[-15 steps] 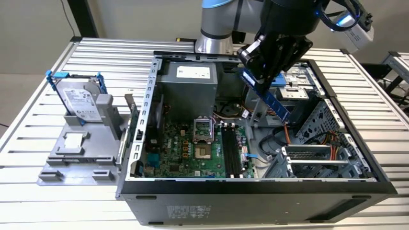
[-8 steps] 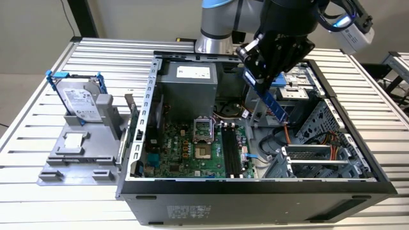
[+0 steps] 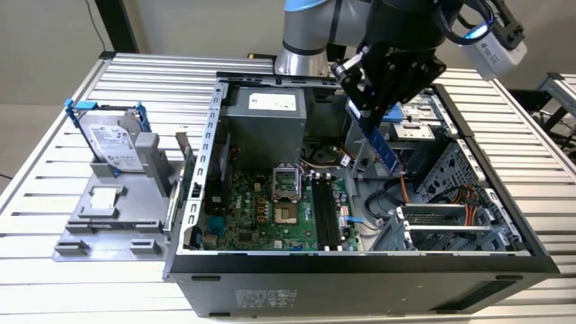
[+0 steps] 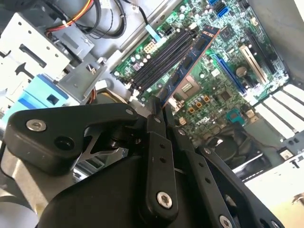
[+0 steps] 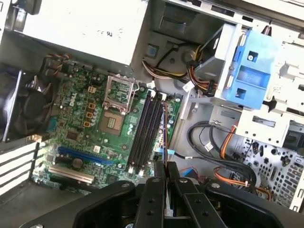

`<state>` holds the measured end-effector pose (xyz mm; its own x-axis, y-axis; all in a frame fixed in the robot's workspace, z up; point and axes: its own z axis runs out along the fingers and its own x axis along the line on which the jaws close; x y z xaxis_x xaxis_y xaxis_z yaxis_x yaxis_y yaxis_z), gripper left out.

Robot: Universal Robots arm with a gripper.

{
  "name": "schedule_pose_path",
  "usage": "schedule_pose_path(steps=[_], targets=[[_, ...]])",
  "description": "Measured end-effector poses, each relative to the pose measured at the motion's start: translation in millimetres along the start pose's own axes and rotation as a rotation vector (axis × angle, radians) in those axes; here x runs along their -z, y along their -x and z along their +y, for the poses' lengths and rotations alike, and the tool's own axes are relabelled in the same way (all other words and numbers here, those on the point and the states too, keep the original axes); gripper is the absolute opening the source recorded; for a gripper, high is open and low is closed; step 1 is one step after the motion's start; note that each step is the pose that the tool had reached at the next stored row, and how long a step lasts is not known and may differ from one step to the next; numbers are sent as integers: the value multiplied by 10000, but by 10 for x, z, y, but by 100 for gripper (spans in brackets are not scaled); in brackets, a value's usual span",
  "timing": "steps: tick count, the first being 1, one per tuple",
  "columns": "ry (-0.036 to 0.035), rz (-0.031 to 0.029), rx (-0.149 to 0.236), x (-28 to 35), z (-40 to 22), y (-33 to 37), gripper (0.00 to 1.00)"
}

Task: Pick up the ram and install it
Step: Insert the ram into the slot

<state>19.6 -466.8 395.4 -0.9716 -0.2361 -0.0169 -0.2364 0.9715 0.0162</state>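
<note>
So, the pickup half is looking done. The gripper (image 3: 362, 111) is clamping the ram (image 3: 382, 145) partway along its length, with its jaws squeezed right down on the thin stick and nothing else between them. The ram is hanging in the air, tilted, inside the open case (image 3: 360, 260). It's sitting over the motherboard (image 3: 261, 209) edge toward the exterior view's right, and it isn't touching the board.

In the second wrist view the ram (image 4: 190, 61) is running roughly parallel to the black slots (image 4: 159, 59), just beside them and not in one. All the slots (image 5: 145, 133) are looking empty to me in the first wrist view, so I'm calling the install part not done yet.

The hard drive (image 3: 117, 142) is standing untouched near the worktop (image 3: 54, 202) edge on the exterior view's left, well apart from all this.
</note>
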Motion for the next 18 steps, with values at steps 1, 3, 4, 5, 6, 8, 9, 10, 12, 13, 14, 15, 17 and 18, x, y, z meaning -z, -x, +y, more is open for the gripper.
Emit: schedule_pose_path(steps=[1, 3, 4, 5, 6, 8, 9, 10, 12, 13, 14, 15, 17, 18], targets=[[-1, -2, -111, 0, 0, 0, 0], [-6, -5, -334, 0, 0, 0, 0], [-9, -7, -440, 0, 0, 1, 0], [-10, -9, -547, 0, 0, 1, 0], [-13, -10, -659, 0, 0, 1, 0], [-17, -14, -870, 0, 0, 1, 0], [-19, -15, -978, 0, 0, 1, 0], [-21, -17, -1084, 0, -1, 2, 0], [-25, -20, -1289, 0, 0, 2, 0], [-27, -21, -1394, 0, -1, 2, 0], [-28, -23, -1493, 0, -1, 3, 0], [-31, -24, -1591, 0, -1, 3, 0], [-34, -27, -1782, 0, -1, 4, 0], [-36, -28, -1874, 0, -1, 5, 0]])
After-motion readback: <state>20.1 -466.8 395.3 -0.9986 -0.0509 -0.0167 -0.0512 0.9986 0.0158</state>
